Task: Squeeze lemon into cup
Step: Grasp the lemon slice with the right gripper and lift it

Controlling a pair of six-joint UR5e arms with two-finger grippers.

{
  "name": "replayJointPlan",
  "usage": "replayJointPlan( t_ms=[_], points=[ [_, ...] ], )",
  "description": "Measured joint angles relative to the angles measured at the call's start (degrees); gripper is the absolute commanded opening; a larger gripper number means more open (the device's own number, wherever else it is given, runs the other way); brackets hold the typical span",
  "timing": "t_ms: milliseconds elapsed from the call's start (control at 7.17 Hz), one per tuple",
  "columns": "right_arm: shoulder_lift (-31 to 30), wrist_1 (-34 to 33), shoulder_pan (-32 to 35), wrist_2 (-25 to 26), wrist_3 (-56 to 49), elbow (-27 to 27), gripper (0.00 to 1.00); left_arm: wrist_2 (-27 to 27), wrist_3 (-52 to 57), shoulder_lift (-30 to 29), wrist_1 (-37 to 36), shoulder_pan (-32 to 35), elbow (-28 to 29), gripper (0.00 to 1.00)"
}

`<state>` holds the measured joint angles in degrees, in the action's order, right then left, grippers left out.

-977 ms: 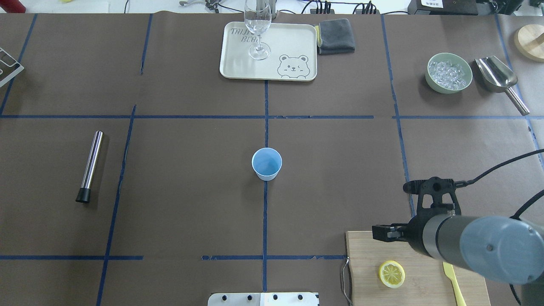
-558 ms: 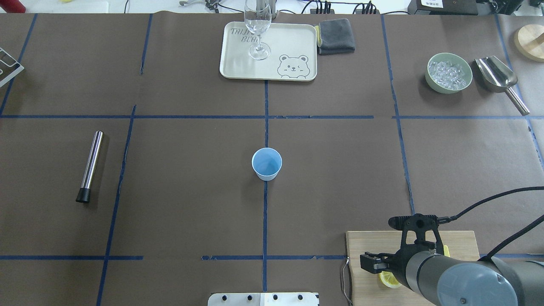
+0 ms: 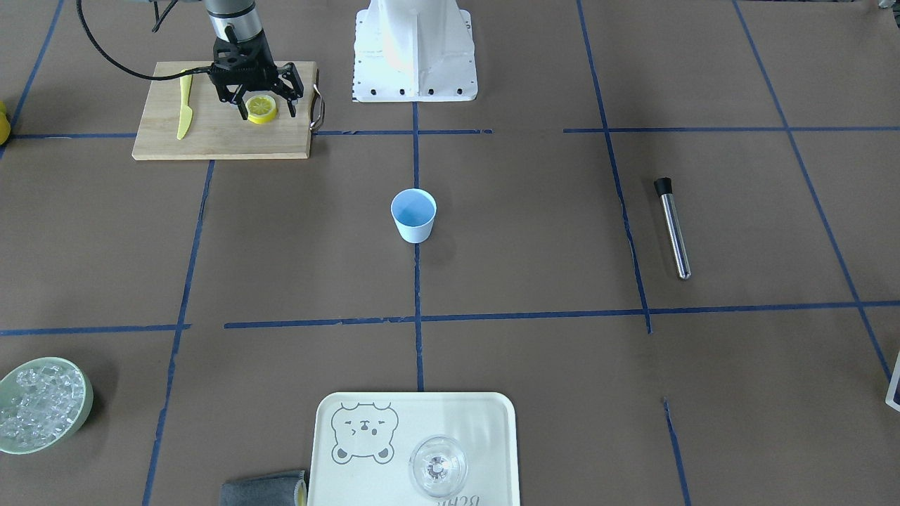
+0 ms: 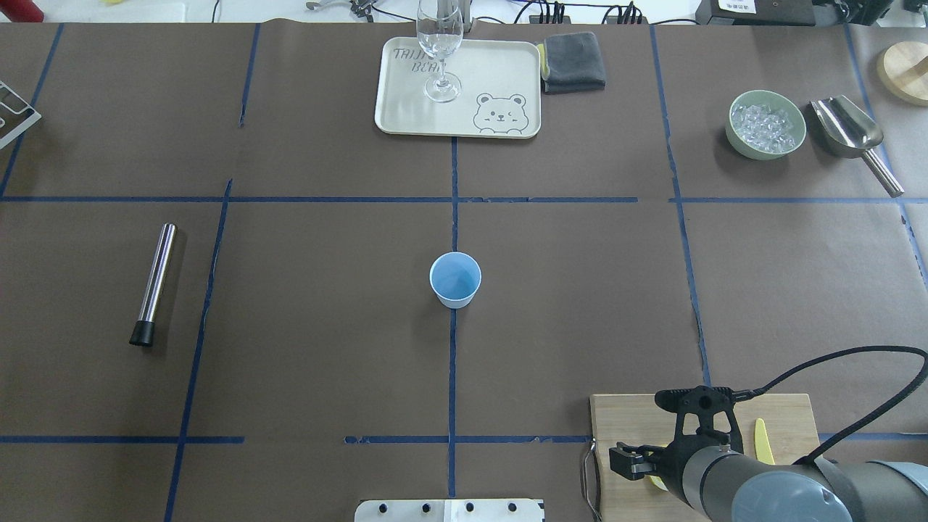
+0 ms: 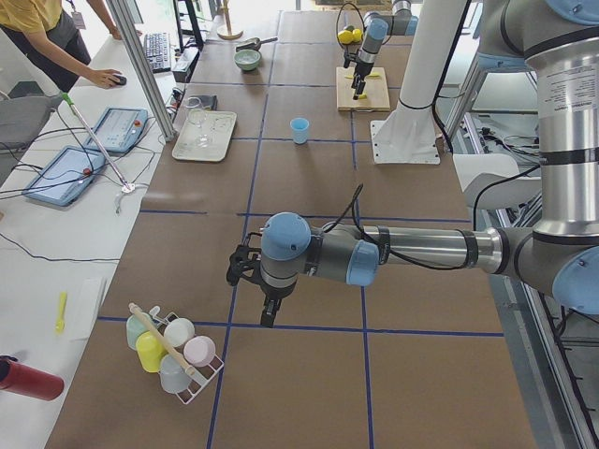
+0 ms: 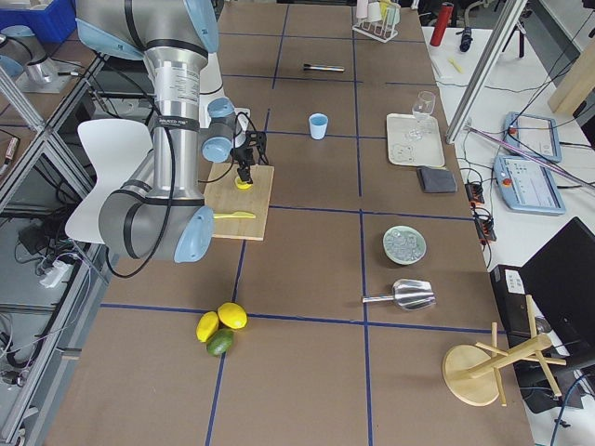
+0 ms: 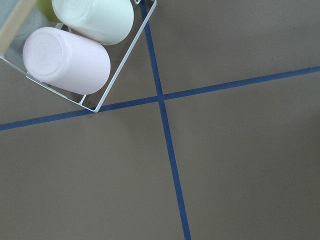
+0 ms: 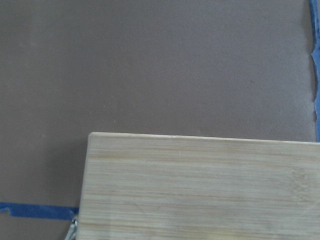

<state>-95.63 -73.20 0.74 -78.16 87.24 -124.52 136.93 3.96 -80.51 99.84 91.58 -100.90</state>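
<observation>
The lemon (image 3: 261, 109) is a thin yellow slice lying flat on the wooden cutting board (image 3: 218, 137). My right gripper (image 3: 264, 104) is down over it and open, one finger on each side of the slice. In the overhead view the right gripper (image 4: 655, 466) and arm hide nearly all of the slice. The pale blue cup (image 4: 455, 278) stands upright and empty at the table's centre, well away from the board. My left gripper (image 5: 269, 301) hovers high over the far left end of the table; I cannot tell if it is open or shut.
A yellow plastic knife (image 3: 184, 105) lies on the board beside the right gripper. A tray (image 4: 406, 109) with a wine glass (image 4: 440, 51), a grey cloth (image 4: 574, 61), a bowl of ice (image 4: 766, 123), a scoop (image 4: 852, 134) and a steel rod (image 4: 154, 283) sit around the table. A cup rack (image 5: 173, 351) stands near the left gripper.
The right arm has drawn back toward the robot and come down over the cutting board, so its gripper now covers the lemon slice. The cup has not moved.
</observation>
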Motion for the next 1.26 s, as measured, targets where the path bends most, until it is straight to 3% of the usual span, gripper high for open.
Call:
replayJointPlan(
  t_ms=[1256],
  points=[
    [-3.5, -0.7, -3.2, 0.9, -0.6, -1.4, 1.0, 0.0, 0.0, 0.1, 0.0, 0.0, 0.1, 1.0]
  ],
)
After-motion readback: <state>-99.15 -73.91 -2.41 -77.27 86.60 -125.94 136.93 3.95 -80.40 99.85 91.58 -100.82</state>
